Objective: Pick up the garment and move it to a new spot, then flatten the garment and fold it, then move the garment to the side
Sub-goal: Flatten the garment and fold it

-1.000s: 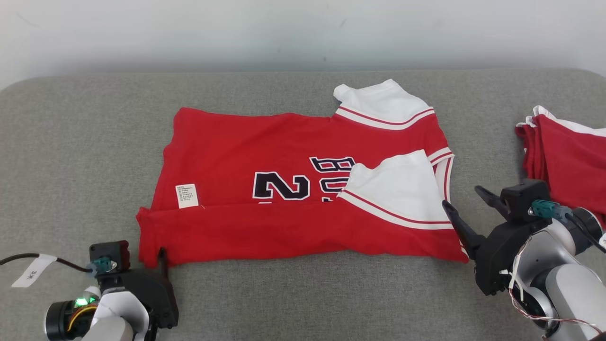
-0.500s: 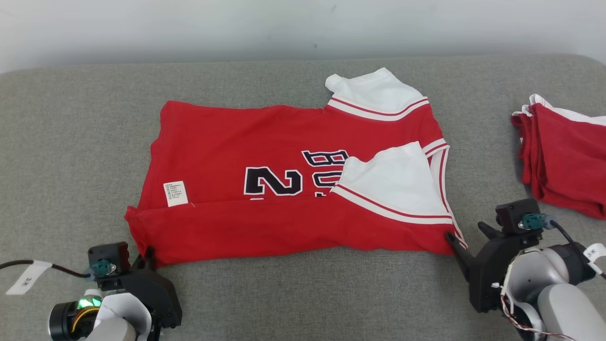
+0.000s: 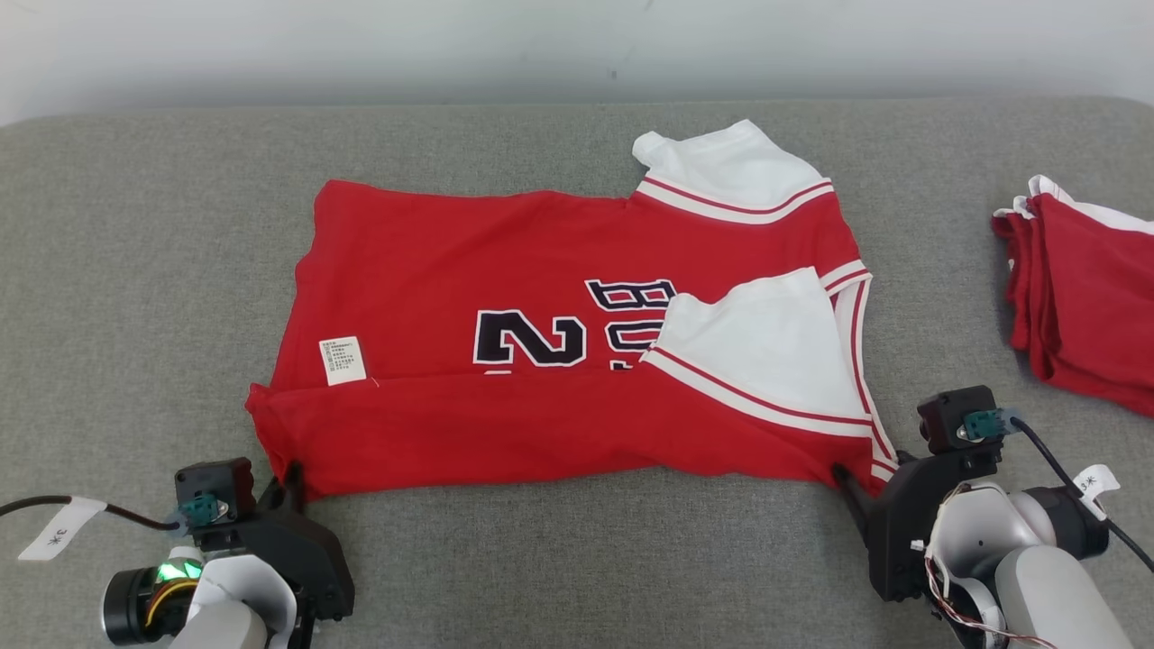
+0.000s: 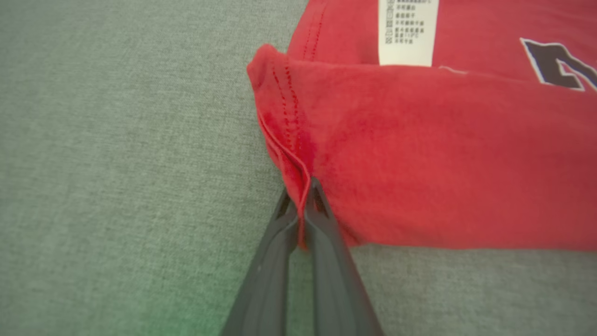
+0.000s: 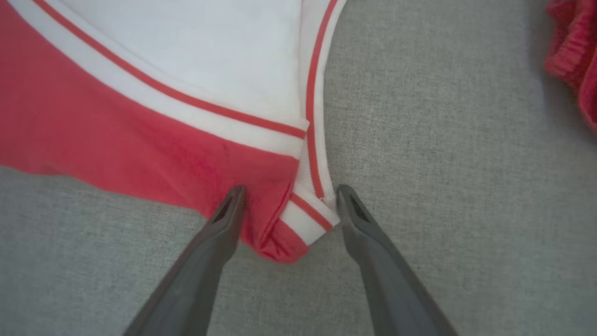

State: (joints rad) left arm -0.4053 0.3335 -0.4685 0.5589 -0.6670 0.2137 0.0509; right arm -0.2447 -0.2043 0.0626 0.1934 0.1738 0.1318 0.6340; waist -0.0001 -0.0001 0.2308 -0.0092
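The garment [image 3: 505,361] is a red jersey with white sleeves and dark lettering, lying partly folded on the grey cushion, its near edge folded over. My left gripper [image 3: 290,475] is shut on the garment's near left corner [image 4: 298,172], pinching the hem between its fingers. My right gripper [image 3: 861,478] is open at the near right corner, one finger on each side of the red and white striped tip [image 5: 298,224] without closing on it.
A pile of red garments [image 3: 1082,297] lies at the right edge of the grey cushion [image 3: 135,270], also visible as a red pile [image 5: 573,56] in the right wrist view. A pale wall runs behind the cushion.
My left gripper has shut on the garment's near left corner. My right gripper has come forward so its open fingers straddle the near right corner. The camera shifted slightly.
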